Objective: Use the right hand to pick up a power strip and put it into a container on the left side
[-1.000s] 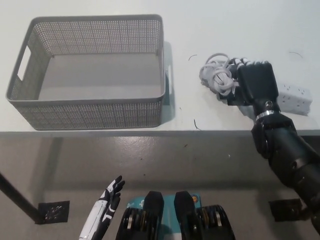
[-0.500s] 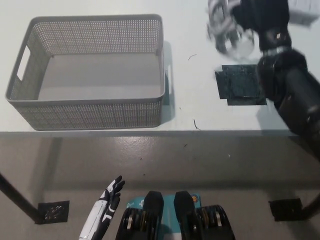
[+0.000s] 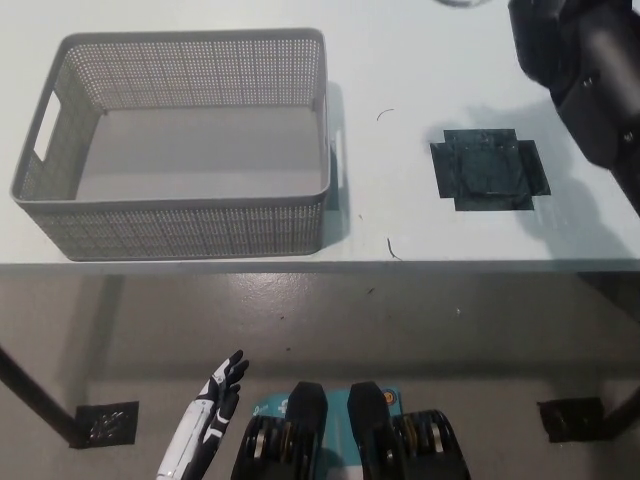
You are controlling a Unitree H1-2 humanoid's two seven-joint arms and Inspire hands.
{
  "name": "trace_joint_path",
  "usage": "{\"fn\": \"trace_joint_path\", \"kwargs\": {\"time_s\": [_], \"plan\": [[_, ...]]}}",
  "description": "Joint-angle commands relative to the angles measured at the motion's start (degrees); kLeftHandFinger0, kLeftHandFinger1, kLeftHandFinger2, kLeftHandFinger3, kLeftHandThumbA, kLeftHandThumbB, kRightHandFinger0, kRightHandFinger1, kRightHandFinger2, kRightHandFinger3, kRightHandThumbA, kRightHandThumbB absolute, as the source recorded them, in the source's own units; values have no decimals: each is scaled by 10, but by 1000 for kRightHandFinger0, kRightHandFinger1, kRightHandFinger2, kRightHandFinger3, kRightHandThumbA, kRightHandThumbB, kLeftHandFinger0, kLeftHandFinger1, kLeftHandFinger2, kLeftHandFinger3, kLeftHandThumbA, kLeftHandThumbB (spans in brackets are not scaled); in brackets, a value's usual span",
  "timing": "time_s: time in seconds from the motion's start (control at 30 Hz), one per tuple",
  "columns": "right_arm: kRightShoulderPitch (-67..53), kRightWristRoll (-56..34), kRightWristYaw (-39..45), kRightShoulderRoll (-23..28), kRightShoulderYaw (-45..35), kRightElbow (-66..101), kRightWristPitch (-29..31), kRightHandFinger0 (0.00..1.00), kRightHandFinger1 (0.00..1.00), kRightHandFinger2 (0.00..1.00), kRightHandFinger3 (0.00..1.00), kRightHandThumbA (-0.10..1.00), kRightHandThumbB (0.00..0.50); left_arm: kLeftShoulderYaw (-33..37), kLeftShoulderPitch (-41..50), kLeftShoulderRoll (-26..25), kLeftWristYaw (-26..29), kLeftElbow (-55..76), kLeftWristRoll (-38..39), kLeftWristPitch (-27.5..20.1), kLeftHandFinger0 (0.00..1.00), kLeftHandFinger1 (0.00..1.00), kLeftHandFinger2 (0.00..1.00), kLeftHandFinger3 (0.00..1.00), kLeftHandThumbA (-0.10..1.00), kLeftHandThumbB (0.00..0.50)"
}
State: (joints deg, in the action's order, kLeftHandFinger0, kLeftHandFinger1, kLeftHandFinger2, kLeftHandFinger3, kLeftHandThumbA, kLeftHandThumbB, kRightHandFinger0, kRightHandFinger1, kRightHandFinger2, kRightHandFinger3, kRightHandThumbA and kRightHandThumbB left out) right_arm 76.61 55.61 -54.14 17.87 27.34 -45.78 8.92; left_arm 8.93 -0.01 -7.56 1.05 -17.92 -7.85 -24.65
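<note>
The grey mesh basket (image 3: 180, 228) stands on the left half of the white table and holds nothing that I can see. My black right arm (image 3: 585, 70) reaches up past the top right corner, and its hand is beyond the picture's top edge. Only a sliver of the power strip's white cable (image 3: 462, 3) shows at the top edge; the strip's body is out of view. My white left hand (image 3: 212, 420) hangs low at the lower left, below the table, with its fingers apart and nothing in it.
A dark green taped patch (image 3: 488, 172) lies on the table (image 3: 400, 230) where the strip was. A few thin dark scraps (image 3: 393, 249) lie near the front edge. Grey floor shows beneath the table.
My right arm has lifted the power strip and its coiled cable off the table and up out of the picture's top, uncovering the dark patch. The left hand and basket have not moved.
</note>
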Motion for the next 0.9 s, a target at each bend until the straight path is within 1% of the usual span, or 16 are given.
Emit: {"fn": "trace_joint_path", "kwargs": {"time_s": [0.0, 0.03, 0.07, 0.13, 0.17, 0.2, 0.23, 0.3, 0.33, 0.37, 0.57, 0.7, 0.73, 0.77, 0.8, 0.87], "plan": [[68, 5, -39, -22, -5, -8, 14, 0, 0, 330, 218, -100, 137, -1, -6, -7, 3, 13, 2, -23, 1000, 1000, 1000, 1000, 1000, 142], [74, 7, -42, -32, -3, -16, 12, 0, 0, 333, 210, -100, 130, 0, -6, -8, 4, 14, 1, -23, 1000, 1000, 1000, 1000, 1000, 135], [84, 7, -46, -43, 1, -28, 15, 0, 0, 311, 443, -100, 161, 1, -6, -9, 6, 14, -1, -23, 1000, 1000, 1000, 1000, 1000, 126], [100, 5, -48, -65, 5, -46, 25, 0, 0, 269, 471, -100, 182, 1, -6, -9, 3, 15, 1, -23, 1000, 1000, 1000, 1000, 1000, 125], [103, 4, -51, -69, 5, -52, 28, 0, 0, 238, 448, -100, 184, 1, -7, -9, 2, 14, 2, -23, 1000, 1000, 1000, 1000, 1000, 125], [114, 1, -58, -83, 7, -68, 35, 0, 0, 246, 344, -100, 200, 2, -7, -9, 1, 14, 3, -23, 1000, 1000, 1000, 1000, 1000, 127], [122, 2, -58, -96, 8, -77, 27, 0, 0, 239, 399, -100, 201, 1, -7, -8, 1, 14, 3, -23, 1000, 1000, 1000, 1000, 1000, 135], [141, 3, -75, -126, 14, -109, 28, 0, 0, 191, 84, -100, 163, 2, -8, -8, 5, 15, -3, -23, 1000, 1000, 1000, 1000, 1000, 128], [149, 1, -82, -137, 16, -125, 32, 0, 0, 210, 66, -100, 148, 2, -8, -9, 4, 15, -2, -23, 1000, 1000, 1000, 1000, 1000, 128], [160, 2, -82, -155, 23, -148, 28, 0, 0, 236, 181, -100, 183, 2, -9, -11, 5, 15, -5, -23, 1000, 1000, 1000, 1000, 1000, 128], [189, -6, -78, -214, 43, -242, 36, 0, 0, 356, 8, -100, 218, -1, -6, -11, 3, 19, -5, -23, 1000, 1000, 1000, 1000, 1000, 127], [201, -8, -58, -240, 59, -291, 27, 0, 0, 321, 113, -100, 238, -1, -7, -11, 2, 17, -3, -23, 1000, 1000, 1000, 1000, 1000, 125], [203, -10, -42, -245, 63, -302, 23, 0, 0, 309, 192, -100, 243, 1, -9, -13, 2, 18, -6, -23, 1000, 1000, 1000, 1000, 1000, 117], [204, -11, -37, -248, 66, -309, 24, 0, 0, 291, 155, -100, 246, 1, -9, -13, 2, 18, -5, -23, 1000, 1000, 1000, 1000, 1000, 116], [206, -15, -16, -252, 67, -316, 22, 0, 0, 333, 194, -100, 230, 2, -12, -13, 1, 17, -4, -23, 1000, 1000, 1000, 1000, 1000, 114], [207, -14, -4, -259, 73, -328, 13, 0, 0, 345, 196, -100, 302, 2, -14, -12, 1, 16, -2, -23, 1000, 1000, 1000, 1000, 1000, 121]]}}
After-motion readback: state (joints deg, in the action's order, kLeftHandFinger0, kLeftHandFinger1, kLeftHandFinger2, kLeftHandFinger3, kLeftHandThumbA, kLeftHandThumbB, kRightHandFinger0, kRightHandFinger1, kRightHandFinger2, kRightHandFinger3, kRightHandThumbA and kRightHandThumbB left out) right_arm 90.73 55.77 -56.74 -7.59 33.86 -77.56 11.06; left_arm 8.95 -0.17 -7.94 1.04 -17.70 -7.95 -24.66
